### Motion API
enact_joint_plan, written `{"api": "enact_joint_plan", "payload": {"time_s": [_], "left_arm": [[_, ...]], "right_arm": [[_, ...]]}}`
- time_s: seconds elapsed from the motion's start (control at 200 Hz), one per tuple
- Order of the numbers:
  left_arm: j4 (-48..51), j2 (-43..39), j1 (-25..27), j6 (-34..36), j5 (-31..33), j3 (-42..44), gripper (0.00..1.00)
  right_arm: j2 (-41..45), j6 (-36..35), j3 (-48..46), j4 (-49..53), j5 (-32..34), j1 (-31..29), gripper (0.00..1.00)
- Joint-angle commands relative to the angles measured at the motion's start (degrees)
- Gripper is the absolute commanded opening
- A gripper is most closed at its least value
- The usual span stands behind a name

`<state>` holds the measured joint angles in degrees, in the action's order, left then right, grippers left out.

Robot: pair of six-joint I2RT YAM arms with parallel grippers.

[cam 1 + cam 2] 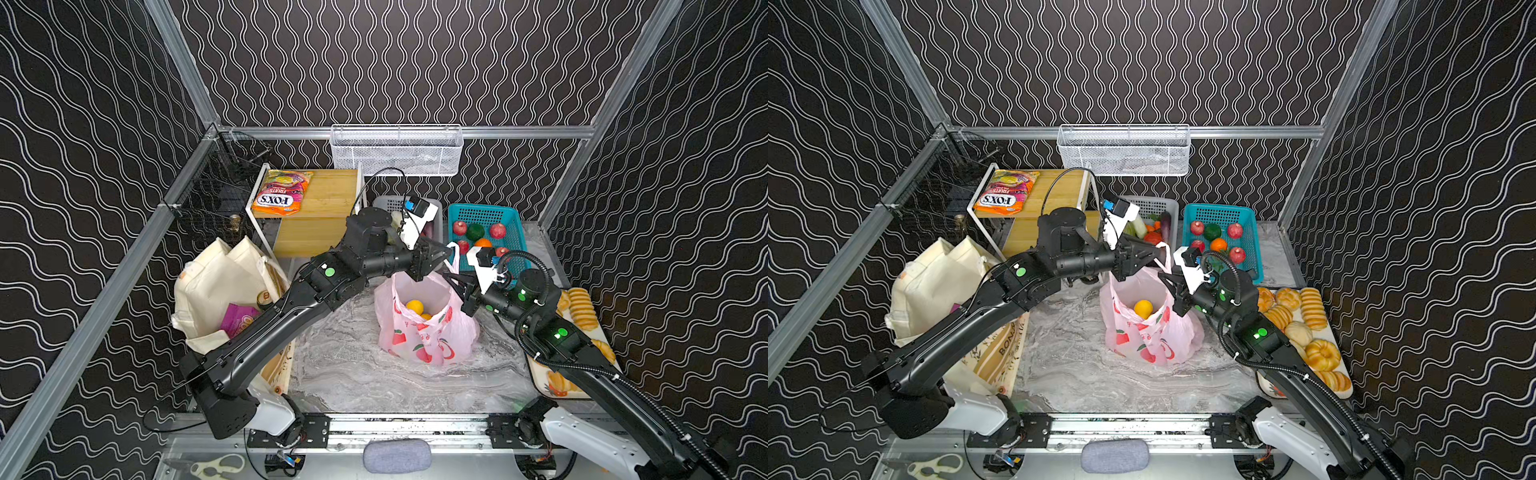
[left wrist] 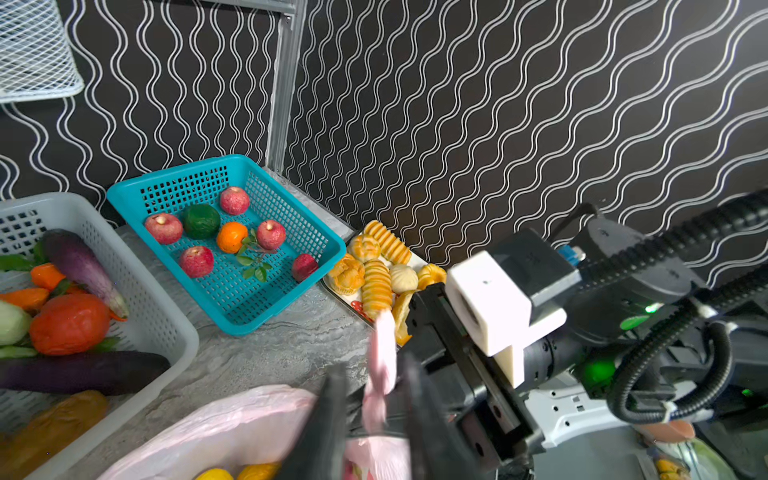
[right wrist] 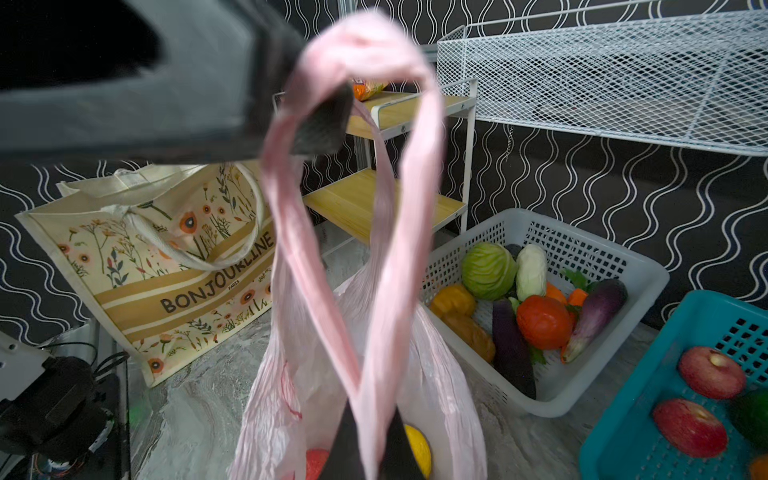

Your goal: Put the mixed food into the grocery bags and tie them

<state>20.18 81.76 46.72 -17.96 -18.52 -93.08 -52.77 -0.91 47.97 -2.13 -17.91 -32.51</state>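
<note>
— The right fingers [image 3: 340, 453] are pinching shut on the handle [image 3: 397, 291] of the pink plastic bag [image 3: 270, 395], aren't they?

— Yes, we are seeing them clamping it just above the bag's mouth. The left fingers [image 2: 328, 419] are standing apart, blurred, with the handle running loose between them. In the right wrist view one of them is poking through the loop.

— Where are we finding the bag itself?

— In both top views it is standing in the middle of the tabletop [image 1: 353, 374], between the two arms. Its mouth is gaping, and a yellow toy fruit [image 1: 414, 306] is lying inside, with an orange toy fruit [image 1: 426, 317] just beside it.

— How is the tabletop looking to us?

— Grey and marbled, with pale veins running across it. The canvas tote [image 1: 216, 274] is slumping at its left side, and a purple snack packet [image 1: 239, 318] is showing in its mouth.

— And the room?

— Black walls with white wavy lines are closing us in on three sides, framed by aluminium rails [image 1: 519, 132]. A white mesh basket [image 1: 397, 149] is hanging on the back wall. Below it, a wooden shelf rack [image 1: 332, 193] is carrying the FOX'S packet [image 1: 280, 193]. A grey basket [image 1: 1150, 204] of vegetables and a teal basket [image 1: 484, 214] of fruit are sitting beside the rack. Bread rolls [image 1: 1312, 307] are lying on a tray [image 1: 540, 380] at the right edge.
</note>
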Motion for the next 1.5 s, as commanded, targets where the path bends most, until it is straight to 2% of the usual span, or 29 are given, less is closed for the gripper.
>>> {"api": "enact_joint_plan", "payload": {"time_s": [0.0,0.06,0.15,0.285,0.365,0.466,0.561,0.681,0.781,0.851,0.981,1.066,1.096,1.281,1.367,1.492], "left_arm": [[2.7,-2.0,-0.3,2.2,6.7,-1.3,0.50],[4.1,-3.6,-1.0,4.7,8.9,-0.8,0.58],[6.8,-5.2,-5.1,6.2,7.1,-1.0,0.67],[7.9,-6.9,-15.8,6.1,-4.1,1.5,0.77],[5.2,-7.0,-20.8,7.8,-14.9,5.2,0.83],[1.4,-5.8,-22.8,11.7,-25.8,10.3,0.89],[-0.2,-2.7,-22.9,14.3,-31.4,12.2,0.91],[-0.5,0.0,-22.8,20.5,-32.5,12.7,0.91],[-0.9,1.8,-22.8,27.1,-28.0,13.8,0.90],[1.8,3.4,-22.8,32.2,-27.0,13.3,0.90],[8.7,5.7,-22.9,42.0,-28.2,11.1,0.92],[6.4,6.2,-22.9,46.7,-29.0,12.7,0.94],[5.4,6.4,-22.9,48.1,-29.8,13.2,0.94],[4.0,9.8,-23.0,52.9,-32.4,10.5,0.99],[2.5,11.5,-23.3,52.3,-32.0,9.0,0.99],[-3.3,13.0,-24.2,49.1,-35.1,9.4,0.99]], "right_arm": [[-0.4,1.5,0.4,-1.2,-0.9,0.1,0.00],[-0.5,2.3,-0.3,-2.2,-0.8,0.2,0.00],[-0.7,4.1,-0.9,-3.5,-0.6,0.9,0.00],[-1.0,6.2,-1.0,-4.2,-2.9,3.5,0.00],[-0.9,6.4,-1.2,-4.6,-3.9,4.6,0.00],[-0.7,7.0,-1.4,-5.0,-4.6,6.0,0.00],[-0.8,7.2,-1.6,-5.1,-4.2,6.8,0.00],[-0.6,7.2,-1.8,-5.3,-4.0,6.9,0.00],[-0.5,7.1,-2.2,-5.8,-4.2,6.9,0.00],[-0.4,6.2,-2.2,-5.6,-4.4,7.1,0.00],[0.2,4.7,-2.3,-4.6,-4.4,7.1,0.00],[0.7,3.8,-2.9,-5.1,-6.3,7.1,0.00],[0.7,3.4,-3.0,-5.0,-7.1,8.9,0.00],[0.9,1.7,-2.6,-3.3,-9.4,10.6,0.02],[1.3,1.6,-3.0,-3.7,-11.3,11.4,0.02],[1.4,1.3,-3.0,-3.3,-13.1,11.9,0.03]]}}
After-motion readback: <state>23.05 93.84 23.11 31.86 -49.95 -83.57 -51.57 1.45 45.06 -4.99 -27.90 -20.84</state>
